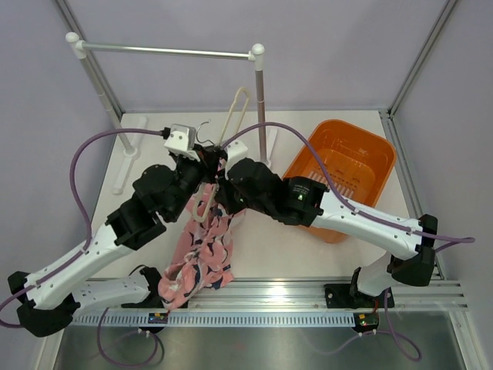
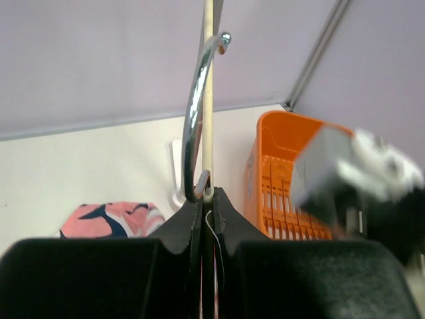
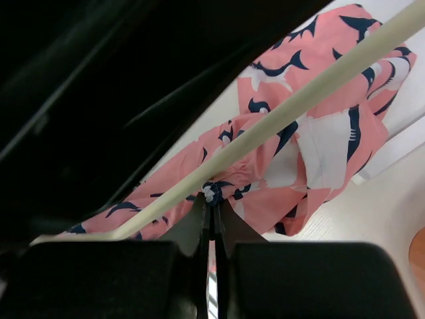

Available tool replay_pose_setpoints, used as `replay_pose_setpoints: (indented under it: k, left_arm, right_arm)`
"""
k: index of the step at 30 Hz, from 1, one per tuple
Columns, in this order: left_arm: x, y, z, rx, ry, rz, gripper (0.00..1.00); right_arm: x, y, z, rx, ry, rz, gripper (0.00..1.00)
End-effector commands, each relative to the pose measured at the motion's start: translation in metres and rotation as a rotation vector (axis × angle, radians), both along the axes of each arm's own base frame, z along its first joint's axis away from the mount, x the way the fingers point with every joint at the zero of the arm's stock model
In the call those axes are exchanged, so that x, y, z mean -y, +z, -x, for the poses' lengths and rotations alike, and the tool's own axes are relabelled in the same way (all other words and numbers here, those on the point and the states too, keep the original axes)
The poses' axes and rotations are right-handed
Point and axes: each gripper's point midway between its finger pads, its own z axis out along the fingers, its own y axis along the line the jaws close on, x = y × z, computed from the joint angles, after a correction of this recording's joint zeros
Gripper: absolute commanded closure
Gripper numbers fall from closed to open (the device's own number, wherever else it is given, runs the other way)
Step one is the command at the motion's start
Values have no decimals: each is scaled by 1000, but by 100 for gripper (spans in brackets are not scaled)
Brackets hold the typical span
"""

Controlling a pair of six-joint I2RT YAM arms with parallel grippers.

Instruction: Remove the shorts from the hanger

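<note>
left hand [image 2: 207, 198] clamped on hanger [image 2: 208, 66], wire hook [image 2: 192, 113] just above it; right hand [image 3: 212, 203] pinched on shorts [image 3: 319, 146], hanger bar just above fingertips, cloth trailing below

Pale lilac walls [image 1: 347, 46] enclose a white table [image 1: 277, 262]. A grey rail stand [image 1: 166, 50] rises at the back, an orange basket [image 1: 358, 129] beside it.
</note>
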Motion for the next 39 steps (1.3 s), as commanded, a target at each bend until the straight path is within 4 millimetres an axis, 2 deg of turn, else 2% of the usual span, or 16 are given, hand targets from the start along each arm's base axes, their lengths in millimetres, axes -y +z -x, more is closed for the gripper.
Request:
replay_pose_setpoints:
  k: [1, 4, 6, 7, 8, 10, 14, 16, 18, 21, 22, 25, 29, 34, 35, 39]
  left_arm:
    - [-18, 75, -12, 157, 120, 131, 100]
    - [-33, 103, -13, 197, 183, 138, 100]
    - [-42, 124, -13, 212, 223, 139, 100]
    - [-45, 119, -15, 188, 240, 100, 100]
    - [-47, 126, -13, 189, 241, 103, 100]
    - [-50, 121, -11, 165, 240, 96, 100]
    - [-56, 110, -4, 128, 225, 83, 100]
    - [-62, 104, 0, 106, 230, 70, 100]
    - [-64, 100, 2, 94, 225, 67, 100]
    - [-64, 91, 6, 77, 208, 55, 100]
    - [-64, 87, 7, 67, 197, 43, 100]
    - [-58, 77, 10, 44, 164, 37, 100]
    - [-52, 67, 9, 22, 141, 16, 100]
    - [-46, 57, 10, 8, 119, 5, 100]
    - [-45, 56, 9, 4, 119, 3, 100]
    - [-43, 52, 9, -4, 110, -3, 100]
  right_arm:
    - [7, 36, 9, 55, -1, -60, 100]
    - [25, 51, 5, 100, -38, -59, 100]
    - [41, 73, 1, 146, -74, -71, 100]
    - [53, 83, -8, 197, -124, -54, 100]
    - [61, 107, -11, 237, -150, -86, 100]
    - [87, 133, -26, 325, -241, -58, 100]
    - [144, 225, -44, 497, -394, -141, 100]
    - [176, 259, -53, 583, -486, -152, 100]
    - [208, 304, -51, 672, -580, -226, 100]
    - [263, 352, -45, 806, -762, -287, 100]
    - [280, 357, -43, 860, -798, -227, 100]
    - [325, 395, -33, 965, -940, -326, 100]
    - [351, 411, -43, 1046, -1042, -280, 100]
    - [357, 416, -74, 1088, -1124, -214, 100]
    - [363, 406, -87, 1070, -1136, -129, 100]
    - [355, 390, -131, 1031, -1088, -158, 100]
